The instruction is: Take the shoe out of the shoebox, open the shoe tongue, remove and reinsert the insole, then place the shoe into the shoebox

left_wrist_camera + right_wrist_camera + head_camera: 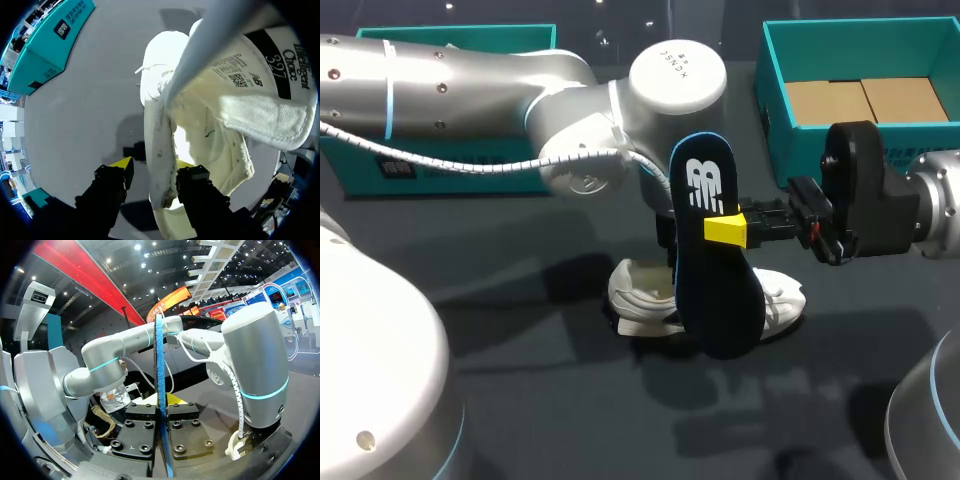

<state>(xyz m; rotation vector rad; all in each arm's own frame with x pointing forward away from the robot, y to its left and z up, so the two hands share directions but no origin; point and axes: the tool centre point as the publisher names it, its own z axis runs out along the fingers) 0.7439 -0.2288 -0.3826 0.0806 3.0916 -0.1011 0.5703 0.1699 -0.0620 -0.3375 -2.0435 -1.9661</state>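
Holding the insole (716,270) up in the air, high over the shoe (642,288), with the right jaws pinching it flat from two sides near its middle. Standing almost straight up: long way running up and down, narrow heel end with the white mark on top, wide toe end at the bottom, still well above the shoe. From the right wrist, only a thin blue edge between the jaws.

Lying on the worktop (520,400) on its sole, that shoe, long way running left to right, out of the box (860,50) and well apart from it. Toe end hard to pick out from above. Left jaws spread around the shoe's side wall, one inside, one outside, the outside one looking just apart from the wall. Tongue (260,65) lifted open, mouth of the shoe wide.

Probably time to put the insole back. To do it well:
- Tip it down first to line up its long way with the shoe's.
- Feed the toe end in low, under the tongue, toward the shoe's front.
- Go slow and keep it flat, no folding.
- Keep the shoe steady with the left jaws.
- Let go only with the heel end sitting down inside the back.
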